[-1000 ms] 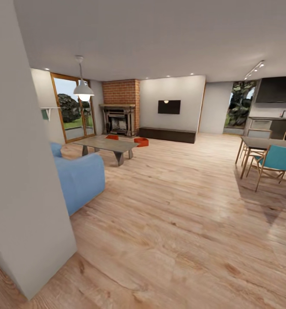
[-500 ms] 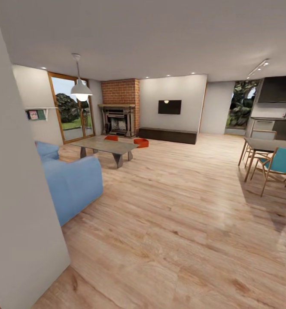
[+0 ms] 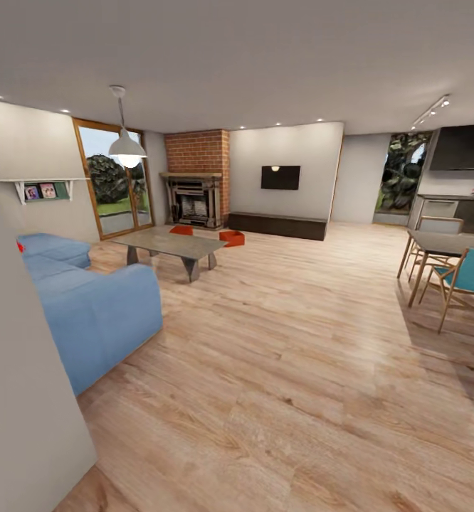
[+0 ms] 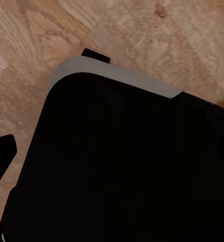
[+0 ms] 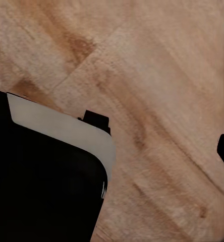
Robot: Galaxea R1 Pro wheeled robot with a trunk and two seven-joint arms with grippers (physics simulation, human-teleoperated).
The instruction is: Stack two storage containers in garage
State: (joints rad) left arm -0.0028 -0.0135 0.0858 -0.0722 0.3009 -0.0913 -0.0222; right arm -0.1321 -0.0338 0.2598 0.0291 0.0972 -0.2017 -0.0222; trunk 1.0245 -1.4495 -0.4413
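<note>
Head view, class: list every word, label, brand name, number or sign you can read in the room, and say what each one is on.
No readable text anywhere.
Framed pictures on the wall shelf: coloured patches, too small to show any lettering.
Wall-mounted TV: dark screen, one small bright spot, no brand legible.
The two storage containers on the floor by the fireplace: plain orange-red, no label visible at this distance.

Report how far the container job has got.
Nothing is done yet: both storage containers sit on the wood floor near the fireplace, beyond the coffee table. In hand: the robot faces them from across the living room. Left: reaching them, carrying both to the garage, stacking them.
</note>
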